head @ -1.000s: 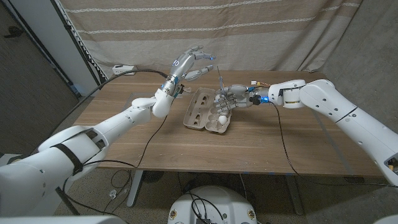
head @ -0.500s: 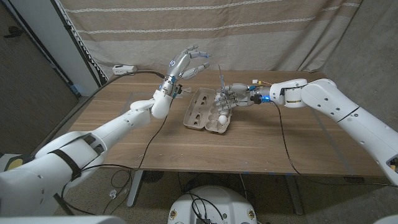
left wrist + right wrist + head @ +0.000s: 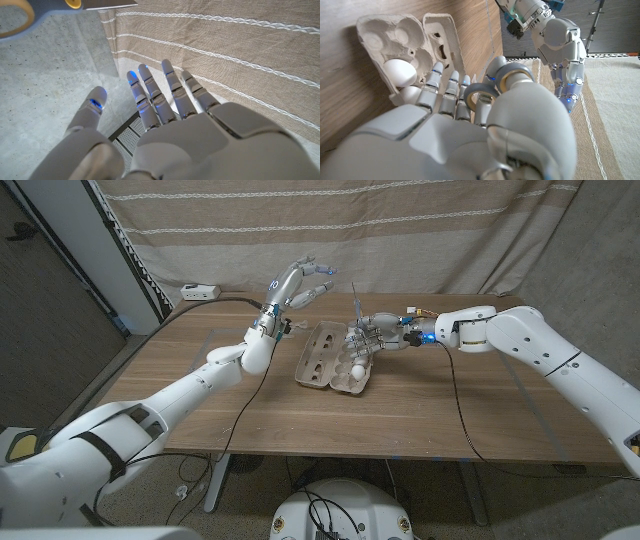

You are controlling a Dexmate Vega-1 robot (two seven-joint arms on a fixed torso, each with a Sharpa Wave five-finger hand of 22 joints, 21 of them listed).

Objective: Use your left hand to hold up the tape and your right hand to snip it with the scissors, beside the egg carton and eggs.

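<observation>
1. Scissors stand blades-up in the right hand, just above the egg carton. They look stiff and light, best gripped through the handle loops.
2. The left hand is raised, fingers spread, with nothing visible in it.
3. Tape, likely limp and sticky, cannot be made out.
4. No writing is legible.

Egg carton was pale grey-beige pulp w/ white eggs inside, on a brown wood-grain table. Both hands were silver-grey w/ blue lights: left hand had lit fingertips, right hand had a blue glow at the wrist, arms white w/ black bands. Scissors had grey handle loops w/ a yellow-tan lining; backdrop curtain was tan w/ thin white stripes, floor grey.
</observation>
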